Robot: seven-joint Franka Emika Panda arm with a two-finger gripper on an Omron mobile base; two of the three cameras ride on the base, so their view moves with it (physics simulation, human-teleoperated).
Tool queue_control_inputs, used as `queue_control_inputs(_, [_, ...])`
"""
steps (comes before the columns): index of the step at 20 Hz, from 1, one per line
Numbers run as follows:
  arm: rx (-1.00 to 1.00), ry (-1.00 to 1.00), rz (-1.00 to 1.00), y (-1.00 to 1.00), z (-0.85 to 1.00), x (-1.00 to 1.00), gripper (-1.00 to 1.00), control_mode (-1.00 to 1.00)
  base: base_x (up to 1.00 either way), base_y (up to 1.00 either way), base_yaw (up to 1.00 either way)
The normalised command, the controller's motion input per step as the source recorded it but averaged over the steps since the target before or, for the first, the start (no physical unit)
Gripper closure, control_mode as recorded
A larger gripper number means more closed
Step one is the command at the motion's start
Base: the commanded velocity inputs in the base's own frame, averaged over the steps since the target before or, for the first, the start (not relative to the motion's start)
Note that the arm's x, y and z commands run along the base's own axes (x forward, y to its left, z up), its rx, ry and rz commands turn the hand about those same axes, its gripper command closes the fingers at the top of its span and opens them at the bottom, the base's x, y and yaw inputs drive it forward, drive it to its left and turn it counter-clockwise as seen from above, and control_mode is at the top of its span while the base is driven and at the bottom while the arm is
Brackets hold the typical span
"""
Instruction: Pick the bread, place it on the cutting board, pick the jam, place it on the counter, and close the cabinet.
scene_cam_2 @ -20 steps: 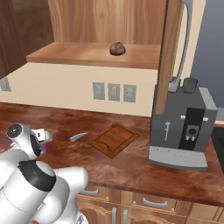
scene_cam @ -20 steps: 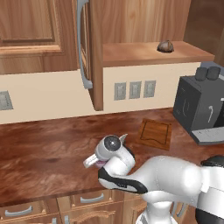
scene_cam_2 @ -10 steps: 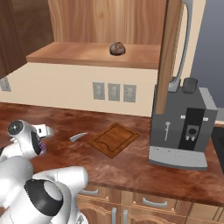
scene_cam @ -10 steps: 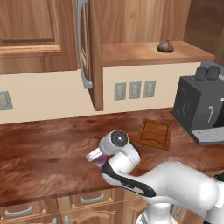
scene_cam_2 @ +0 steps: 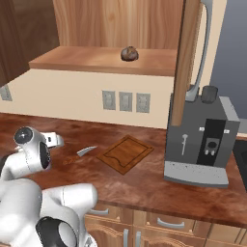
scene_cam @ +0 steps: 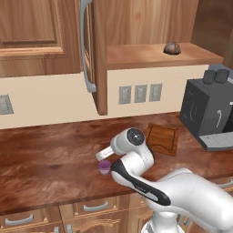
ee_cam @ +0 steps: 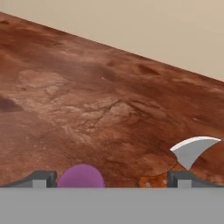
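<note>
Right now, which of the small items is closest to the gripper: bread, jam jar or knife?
The jam jar, purple-topped, on the counter right by the gripper, near its left fingertip. The knife lies further off beside the cutting board; the bread sits on the cabinet shelf.

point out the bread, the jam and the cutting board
bread (scene_cam: 172,48), left base view, middle of the lump
jam (scene_cam: 104,166), left base view, purple top
cutting board (scene_cam_2: 125,153), right base view, centre of its face

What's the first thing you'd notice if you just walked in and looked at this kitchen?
The big white robot arm bends low over the counter, its gripper by the tiny purple-topped jam. Up on the open cabinet's shelf sits the bread, alone. A grey coffee machine stands at the right, beside the cutting board.
</note>
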Motion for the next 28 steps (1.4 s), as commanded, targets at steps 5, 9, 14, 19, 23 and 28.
queue_control_inputs(5, [0.02, -0.02, 0.0, -0.18, 0.28, -0.07, -1.0, -1.0, 0.0, 0.0, 0.0])
queue_control_inputs(9, [0.01, -0.02, 0.0, -0.16, 0.22, -0.13, -1.0, -1.0, 0.0, 0.0, 0.0])
queue_control_inputs(14, [0.02, -0.03, -0.01, -0.22, 0.23, -0.17, -1.0, -1.0, 0.0, 0.0, 0.0])
queue_control_inputs(19, [0.02, -0.02, -0.03, -0.25, 0.3, -0.22, -1.0, -1.0, 0.0, 0.0, 0.0])
queue_control_inputs(23, [0.02, -0.02, -0.04, -0.26, 0.33, -0.22, -1.0, -1.0, 0.0, 0.0, 0.0])
queue_control_inputs(28, [0.01, -0.02, -0.05, -0.24, 0.34, -0.2, -1.0, -1.0, 0.0, 0.0, 0.0])
